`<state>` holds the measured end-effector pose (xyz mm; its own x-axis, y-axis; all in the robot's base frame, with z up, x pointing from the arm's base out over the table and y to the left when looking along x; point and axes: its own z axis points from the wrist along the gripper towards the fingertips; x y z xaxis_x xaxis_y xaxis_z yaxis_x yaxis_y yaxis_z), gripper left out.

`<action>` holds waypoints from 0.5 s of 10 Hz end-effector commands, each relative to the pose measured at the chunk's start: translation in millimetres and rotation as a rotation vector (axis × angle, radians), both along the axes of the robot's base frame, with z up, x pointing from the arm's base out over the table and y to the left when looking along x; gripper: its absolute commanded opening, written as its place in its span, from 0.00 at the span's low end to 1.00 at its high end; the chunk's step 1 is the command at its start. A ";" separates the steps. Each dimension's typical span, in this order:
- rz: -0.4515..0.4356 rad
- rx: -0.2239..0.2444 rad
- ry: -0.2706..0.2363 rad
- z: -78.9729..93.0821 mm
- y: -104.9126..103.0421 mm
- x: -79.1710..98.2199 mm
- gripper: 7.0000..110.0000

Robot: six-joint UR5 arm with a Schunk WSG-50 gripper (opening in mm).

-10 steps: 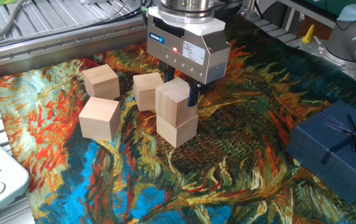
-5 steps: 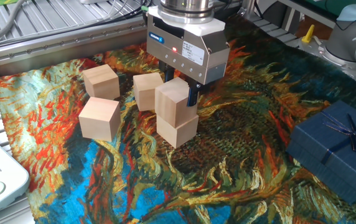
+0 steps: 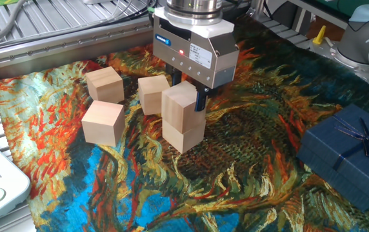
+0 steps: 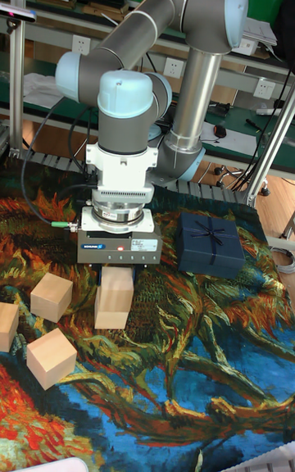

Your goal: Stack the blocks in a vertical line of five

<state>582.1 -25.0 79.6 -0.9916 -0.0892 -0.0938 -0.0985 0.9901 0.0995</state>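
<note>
Hand [image 3: 186, 90] clamped on the top block [image 3: 180, 107], which sits on a second block [image 3: 184, 134] on the painted cloth [image 3: 236, 174]. Three loose blocks [image 3: 103, 122] lie just left; a blue gift box [image 3: 346, 154] stands well right.

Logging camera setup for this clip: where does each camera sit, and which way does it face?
Fixed view: raised beside the cloth, looking down close at the gripper on the two-block stack; only the gripper and part of the arm show.
Tall fixed view: farther back, facing the arm head-on; whole arm shows.
Shared: gripper, stack, loose blocks, gift box.
</note>
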 end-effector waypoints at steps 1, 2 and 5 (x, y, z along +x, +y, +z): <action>-0.009 0.007 0.007 0.8 1.1 -0.9 0.36; -0.005 0.006 0.006 1.6 0.4 -0.9 0.36; 0.005 0.004 0.008 1.8 -0.2 -1.6 0.36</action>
